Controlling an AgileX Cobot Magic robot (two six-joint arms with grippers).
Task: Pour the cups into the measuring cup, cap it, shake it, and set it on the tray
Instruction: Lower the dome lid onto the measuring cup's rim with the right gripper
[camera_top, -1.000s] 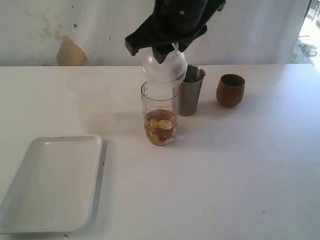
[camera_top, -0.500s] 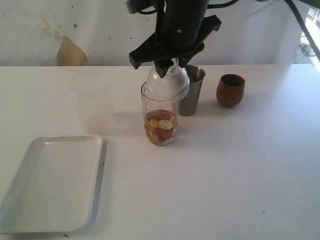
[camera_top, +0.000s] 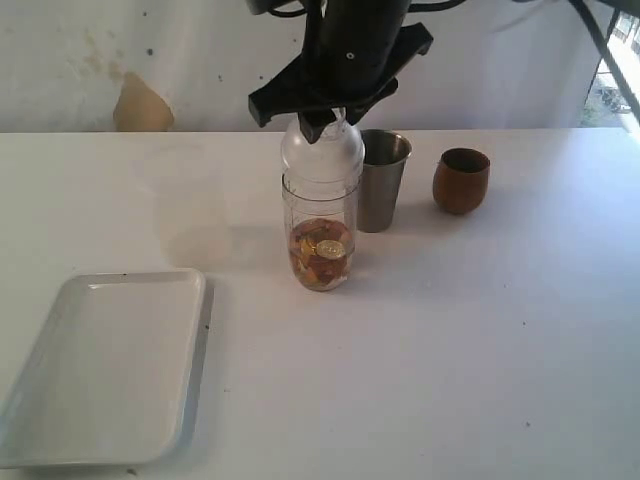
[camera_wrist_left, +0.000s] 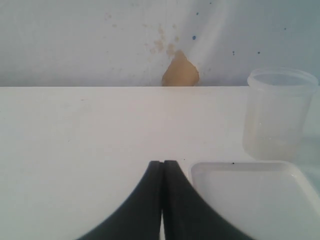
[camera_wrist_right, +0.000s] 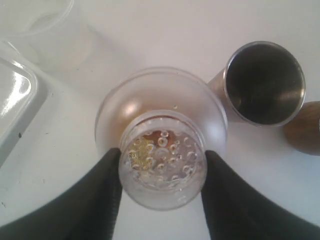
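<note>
Closest to me is the tray (camera_top: 100, 370), white and bare, at the front left of the bench (camera_top: 480, 380). My left claw (camera_wrist_left: 162, 200) waits well above the bench, away from it. Its jaws are pressed together and hold nothing.

Further in, at the middle of the bench, stands the measuring cup (camera_top: 320, 240). It is upright, with brown and yellow bits in its bottom. This is where the change is. A moment ago the lid (camera_top: 322, 150) hung tilted over the rim. Now it is straight and sits on the mouth of the cup. My right claw (camera_wrist_right: 162, 175) reaches down from above and squeezes the lid's narrow top from both sides.

I think the capping is nearly done, but I can't tell if the lid is pushed on tight. It should be tight before the shake, or the bits could fly out.

Just behind the cup, to the right, is the steel tumbler (camera_top: 382, 180). In the right wrist view it looks empty inside. Further right, apart from it, is the wooden cup (camera_top: 461, 180). I can't see into that one. Shaking and the trip to the tray are still to do.
</note>
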